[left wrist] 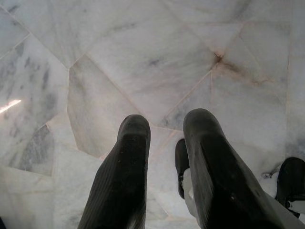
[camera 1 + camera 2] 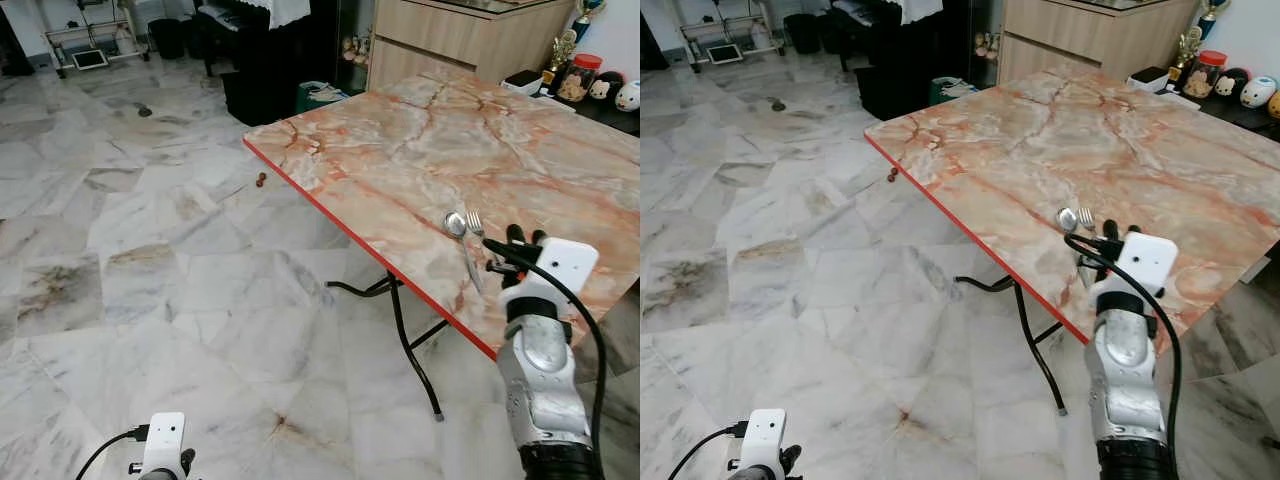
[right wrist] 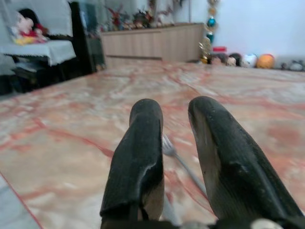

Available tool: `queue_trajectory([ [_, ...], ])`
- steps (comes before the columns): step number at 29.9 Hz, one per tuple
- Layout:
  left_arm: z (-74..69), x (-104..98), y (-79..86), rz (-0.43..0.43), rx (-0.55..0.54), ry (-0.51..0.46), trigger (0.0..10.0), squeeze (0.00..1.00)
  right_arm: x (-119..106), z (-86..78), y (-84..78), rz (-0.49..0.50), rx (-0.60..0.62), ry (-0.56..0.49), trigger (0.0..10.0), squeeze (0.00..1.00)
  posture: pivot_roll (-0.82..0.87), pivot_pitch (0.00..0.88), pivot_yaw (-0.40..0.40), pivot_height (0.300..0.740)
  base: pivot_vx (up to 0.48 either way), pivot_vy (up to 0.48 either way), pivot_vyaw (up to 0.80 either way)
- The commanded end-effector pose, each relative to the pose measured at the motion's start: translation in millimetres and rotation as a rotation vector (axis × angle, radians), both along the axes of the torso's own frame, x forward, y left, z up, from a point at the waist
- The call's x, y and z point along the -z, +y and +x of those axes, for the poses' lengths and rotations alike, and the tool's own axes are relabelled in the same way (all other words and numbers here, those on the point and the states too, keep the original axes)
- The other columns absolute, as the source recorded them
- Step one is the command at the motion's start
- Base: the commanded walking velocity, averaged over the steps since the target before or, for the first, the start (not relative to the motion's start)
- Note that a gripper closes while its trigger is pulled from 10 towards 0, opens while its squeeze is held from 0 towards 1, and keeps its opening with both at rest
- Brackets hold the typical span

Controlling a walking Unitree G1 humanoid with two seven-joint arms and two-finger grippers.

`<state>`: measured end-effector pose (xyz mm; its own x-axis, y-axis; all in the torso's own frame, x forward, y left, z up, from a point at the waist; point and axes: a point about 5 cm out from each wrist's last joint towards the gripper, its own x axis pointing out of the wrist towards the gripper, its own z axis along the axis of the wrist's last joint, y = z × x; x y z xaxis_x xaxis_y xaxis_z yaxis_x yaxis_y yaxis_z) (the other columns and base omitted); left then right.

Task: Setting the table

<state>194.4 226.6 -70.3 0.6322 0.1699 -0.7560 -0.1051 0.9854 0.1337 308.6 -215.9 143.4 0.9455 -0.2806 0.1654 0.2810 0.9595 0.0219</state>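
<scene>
A metal spoon (image 2: pixel 456 224) and a fork (image 2: pixel 475 222) lie side by side on the orange marble table (image 2: pixel 400 140), close to its red front edge. My right gripper (image 2: pixel 525 237) hovers low over the table just right of their handles. Its fingers are open with nothing between them, and in the right wrist view the fork (image 3: pixel 167 145) lies on the tabletop in the gap ahead of the fingers (image 3: pixel 143 143). My left gripper (image 1: pixel 167 126) hangs open over the marble floor, off to the left of the table.
Black folding legs (image 2: pixel 410 340) stand under the table's near edge. A wooden cabinet (image 2: pixel 470 40) and a shelf with a jar and toys (image 2: pixel 585 78) are behind the table. Dark furniture (image 2: pixel 250 50) stands at the back. Small brown bits (image 2: pixel 261 180) lie on the floor.
</scene>
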Motion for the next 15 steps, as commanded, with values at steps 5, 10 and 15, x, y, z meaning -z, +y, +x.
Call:
queue_trajectory([
  [5,1.1,-1.0,1.1,0.008,0.001,-0.009,10.0,0.00,-4.3,1.8,3.4,-0.016,-0.015,-0.027,10.0,0.00,0.02,0.000,-0.003,0.731,0.000,0.000,0.11],
  [10,1.1,-0.8,0.4,0.011,0.012,-0.005,10.0,0.00,-4.4,1.4,3.2,-0.012,-0.021,-0.034,10.0,0.00,0.02,0.000,-0.005,0.731,0.000,0.000,0.75],
  [15,0.8,-0.5,-0.1,0.009,0.010,-0.003,10.0,0.00,-4.8,1.5,4.4,-0.012,-0.028,-0.036,10.0,0.00,0.02,0.000,-0.005,0.731,0.000,0.000,0.80],
])
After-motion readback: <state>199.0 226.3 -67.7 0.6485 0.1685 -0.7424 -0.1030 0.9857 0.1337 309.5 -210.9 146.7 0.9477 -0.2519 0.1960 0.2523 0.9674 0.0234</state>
